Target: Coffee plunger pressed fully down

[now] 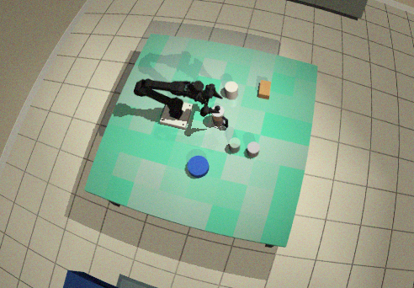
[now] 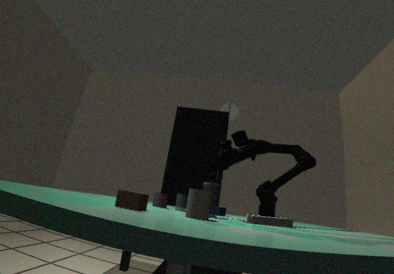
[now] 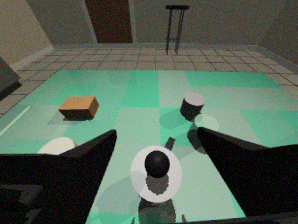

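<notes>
- The hand point(image 3: 156, 150) is released: its 2 dark fingers stand spread wide to either side of the plunger knob point(image 3: 157, 163), touching neither it nor the lid, with nothing between them.
- That spread, with the knob centred in the gap, reads as the let-go step of the task. A straight lift from here should clear the knob without nudging the press.
- The black knob sits low, close on the white lid point(image 3: 172, 182), so the plunger looks fully or nearly fully down; the rod is not visible, so I cannot confirm its last bit of travel.
- The coffee press point(image 1: 219, 117) stands upright on the tabletop point(image 1: 269, 212), just beside the arm's base plate point(image 1: 177, 121) at its 3 o'clock in the top view. Its brownish body suggests coffee inside, but the contents cannot be made out.
- Judged from its upright stance, the press has not tipped.
- Around the press in the top view: a white cylinder point(image 1: 230, 89) at 1 o'clock, 2 small cups, 1 pale point(image 1: 234, 145) and 1 grey-white point(image 1: 252, 148), at 5 o'clock, and a blue disc point(image 1: 198, 166) at 7 o'clock. All stand apart from it.
- What the cups hold is too small to tell; in the wrist view the dark cup point(image 3: 192, 106) shows only a pale top.
- An orange block point(image 1: 264, 89) lies farther out at 2 o'clock, well apart.
</notes>
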Controlling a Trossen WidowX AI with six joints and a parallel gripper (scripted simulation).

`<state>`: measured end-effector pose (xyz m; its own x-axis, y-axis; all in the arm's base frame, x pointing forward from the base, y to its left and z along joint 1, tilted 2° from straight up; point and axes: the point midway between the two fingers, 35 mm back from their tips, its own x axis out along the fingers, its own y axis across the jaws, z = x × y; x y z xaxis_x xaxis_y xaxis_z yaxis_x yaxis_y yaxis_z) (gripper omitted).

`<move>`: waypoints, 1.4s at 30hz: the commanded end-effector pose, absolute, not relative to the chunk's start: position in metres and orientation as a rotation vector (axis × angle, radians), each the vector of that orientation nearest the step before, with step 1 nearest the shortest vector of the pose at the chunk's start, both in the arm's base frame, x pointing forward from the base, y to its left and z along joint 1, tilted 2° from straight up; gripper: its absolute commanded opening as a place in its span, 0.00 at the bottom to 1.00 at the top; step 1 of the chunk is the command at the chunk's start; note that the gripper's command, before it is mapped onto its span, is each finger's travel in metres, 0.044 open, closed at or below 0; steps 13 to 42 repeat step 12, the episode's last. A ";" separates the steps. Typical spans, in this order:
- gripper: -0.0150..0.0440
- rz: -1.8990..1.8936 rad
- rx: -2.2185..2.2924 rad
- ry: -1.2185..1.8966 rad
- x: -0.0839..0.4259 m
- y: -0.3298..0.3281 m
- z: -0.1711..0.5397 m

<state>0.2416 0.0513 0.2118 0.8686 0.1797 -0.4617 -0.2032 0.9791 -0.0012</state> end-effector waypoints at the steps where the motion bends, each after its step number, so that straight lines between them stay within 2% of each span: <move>1: 1.00 0.199 -0.055 0.479 0.228 0.049 0.248; 42: 1.00 0.199 -0.056 0.480 0.225 0.049 0.252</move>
